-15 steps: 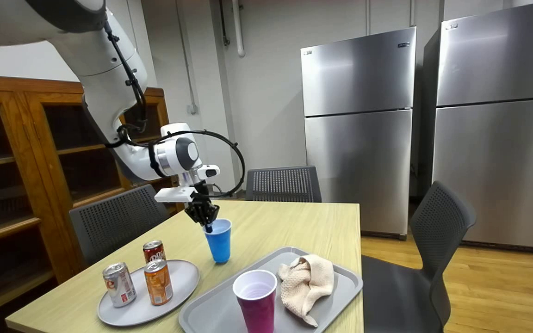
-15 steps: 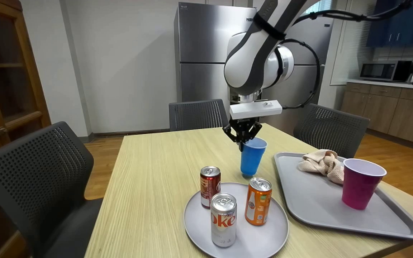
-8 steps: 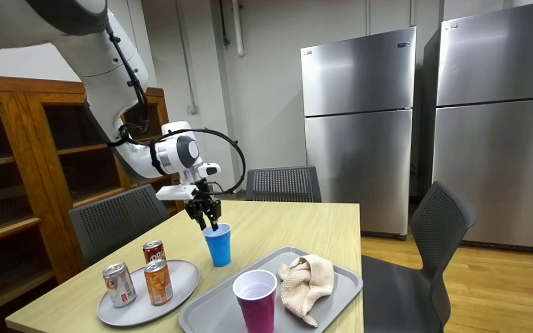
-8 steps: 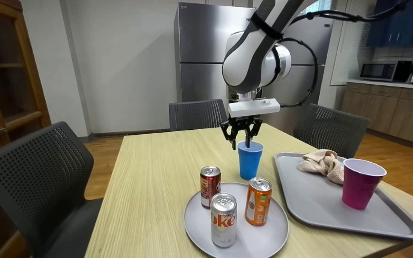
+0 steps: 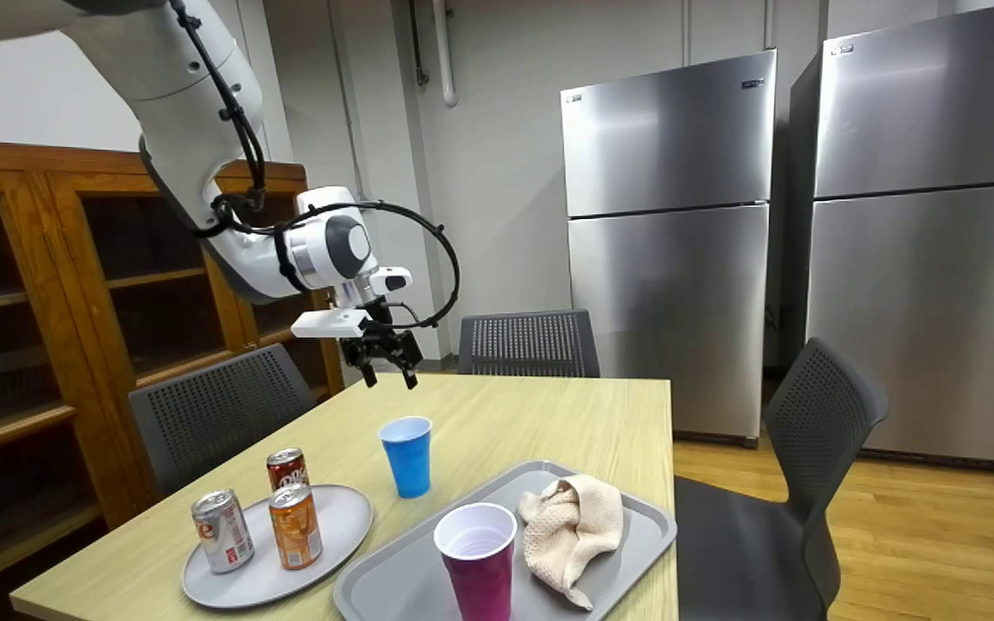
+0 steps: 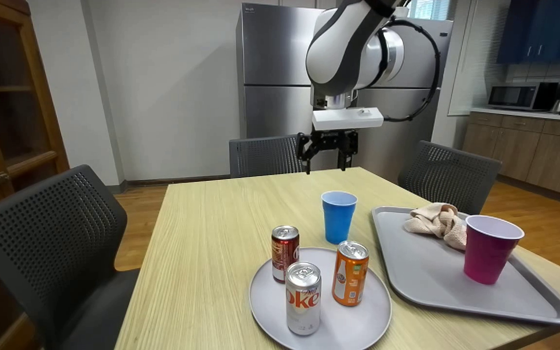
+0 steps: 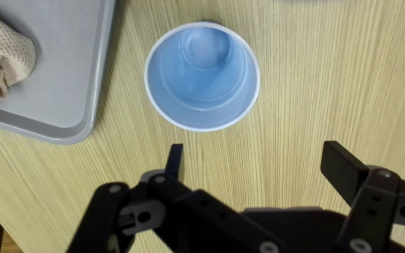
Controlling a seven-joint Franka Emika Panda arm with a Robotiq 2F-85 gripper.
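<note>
My gripper [image 7: 253, 151] holds its jaws wide. Wrist view: the blue cup [image 7: 202, 80] stands at 11 o'clock from them. In an exterior view, the silver can [image 6: 303, 313] at the cup's 7 o'clock reads "oke".

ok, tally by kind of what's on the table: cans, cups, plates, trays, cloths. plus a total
Cans: 3 (dark red can, silver can, orange can)
Cups: 2 (blue cup, magenta cup)
Plates: 1 (round plate)
Trays: 1 (gray tray)
Cloths: 1 (beige cloth)
Total: 8
</note>
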